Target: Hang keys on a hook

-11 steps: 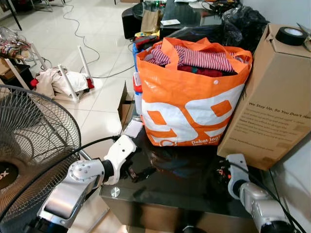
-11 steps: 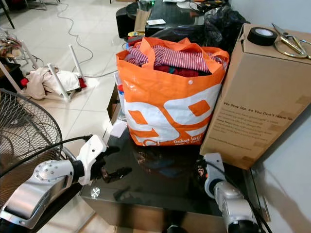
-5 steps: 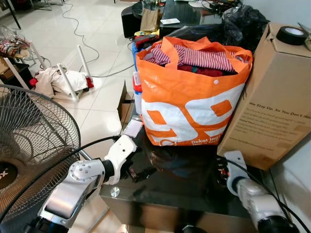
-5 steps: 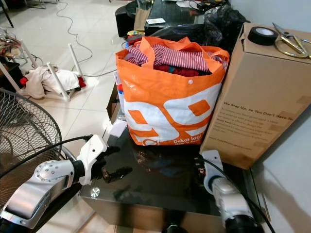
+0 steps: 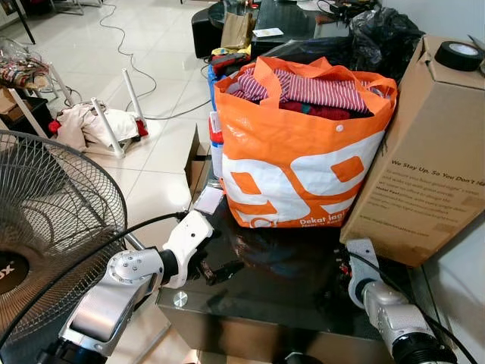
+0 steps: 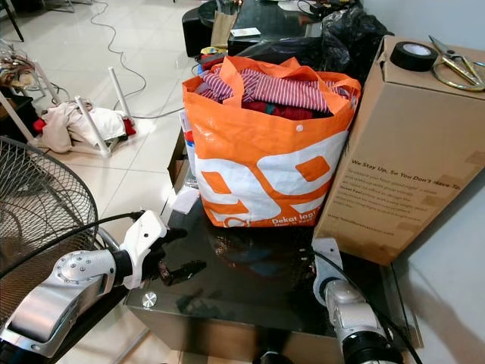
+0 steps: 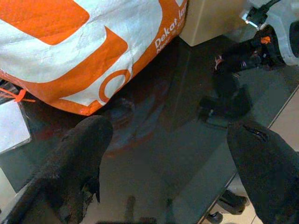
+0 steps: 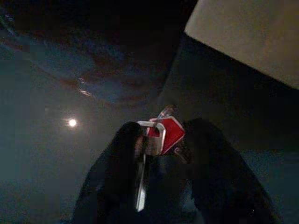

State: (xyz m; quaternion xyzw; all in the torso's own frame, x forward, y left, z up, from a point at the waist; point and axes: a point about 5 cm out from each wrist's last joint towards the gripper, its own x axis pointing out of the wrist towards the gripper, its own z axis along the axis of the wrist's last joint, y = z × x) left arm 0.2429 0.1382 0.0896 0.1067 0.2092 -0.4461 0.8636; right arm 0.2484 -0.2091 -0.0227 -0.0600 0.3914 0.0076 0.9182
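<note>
The right gripper (image 8: 161,140) has its two black fingers closed on a small bunch of keys with a red tag and a silver blade (image 8: 156,137), low over the glossy black glass tabletop (image 5: 303,284) at about five o'clock in the head views, just in front of the tall brown cardboard box (image 5: 428,144). So the pickup looks done; carrying the keys to a hook and hanging them is all still ahead, by my judgement.

The left gripper (image 7: 173,154) hangs at about seven o'clock over the table's near left corner, its fingers spread wide and holding nothing.

Beyond both, at twelve o'clock, stands an orange-and-white woven shopping bag stuffed with striped clothes (image 5: 303,152). A round metal-grille fan (image 5: 53,227) sits at nine o'clock.

No hook can be made out. The right wrist view is very dark, so how many keys are on the bunch is unclear, and in the head views the robot's own wrist covers the fingers and the keys.
</note>
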